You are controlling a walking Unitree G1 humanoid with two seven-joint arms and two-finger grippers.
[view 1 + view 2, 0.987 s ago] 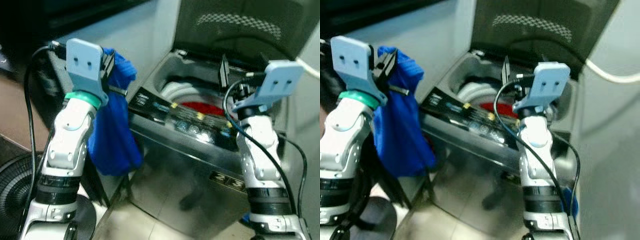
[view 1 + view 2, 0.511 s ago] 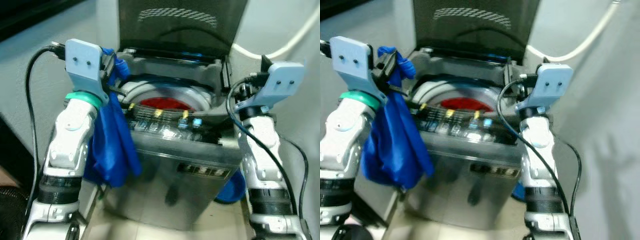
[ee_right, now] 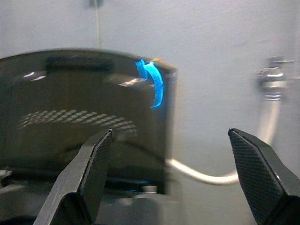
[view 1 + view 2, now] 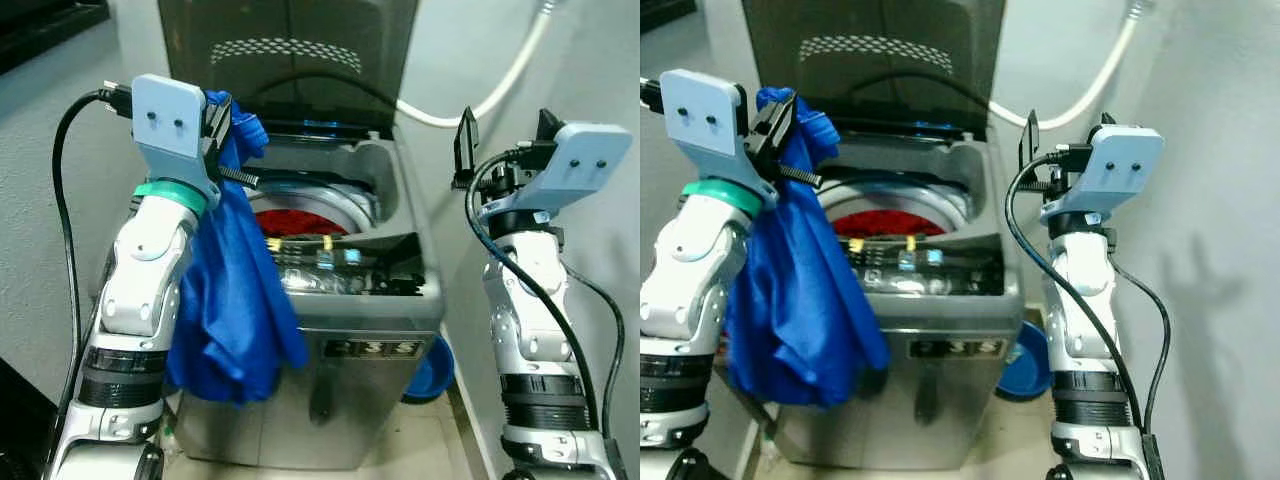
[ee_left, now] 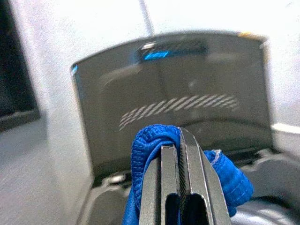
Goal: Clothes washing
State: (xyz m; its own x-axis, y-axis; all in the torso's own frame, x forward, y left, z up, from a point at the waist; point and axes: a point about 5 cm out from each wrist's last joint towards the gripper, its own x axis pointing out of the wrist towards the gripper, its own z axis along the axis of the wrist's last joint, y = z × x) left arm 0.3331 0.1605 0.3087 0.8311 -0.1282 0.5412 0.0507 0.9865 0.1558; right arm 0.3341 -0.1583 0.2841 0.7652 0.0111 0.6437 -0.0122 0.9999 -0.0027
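A top-loading washing machine (image 4: 350,330) is standing against the wall with its dark lid (image 4: 290,50) raised upright, and something red (image 4: 290,222) is lying in the drum. A blue garment (image 4: 235,300) is hanging down over the machine's front left corner, its top bunched in the left hand (image 5: 180,159), which is clenching it above the machine's left edge. The right hand (image 3: 176,173) is hovering released, fingers spread wide, out to the right of the machine. A white hose (image 4: 500,85) is curving along the wall.
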